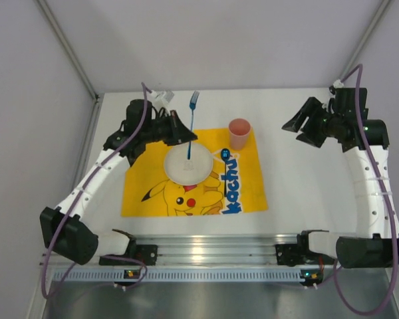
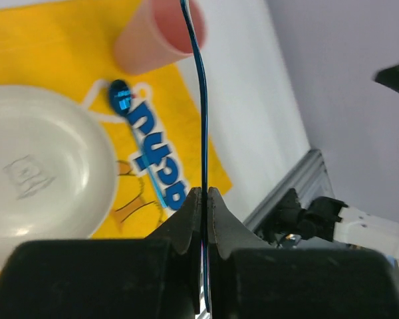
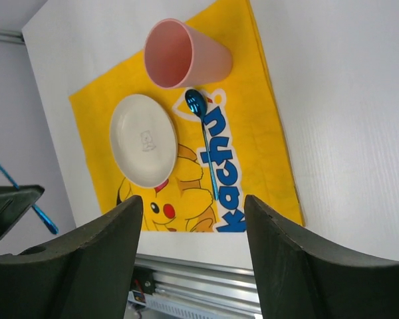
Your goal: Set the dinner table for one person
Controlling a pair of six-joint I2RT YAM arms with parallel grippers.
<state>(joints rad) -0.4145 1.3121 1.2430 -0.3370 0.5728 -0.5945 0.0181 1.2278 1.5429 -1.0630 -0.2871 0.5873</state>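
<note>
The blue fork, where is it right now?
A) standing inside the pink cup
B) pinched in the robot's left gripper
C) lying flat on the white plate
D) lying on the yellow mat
B: the left gripper is closed on the handle of the blue fork, holding it up in the air, while the spoon lies on the yellow mat.

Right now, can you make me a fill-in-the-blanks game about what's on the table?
1. The left gripper is shut on the blue ___.
2. The blue spoon lies beside the round white ___.
3. The pink cup stands on the ___ mat.
4. The right gripper is ___ and holds nothing.
Missing words: fork, plate, yellow, open.
</note>
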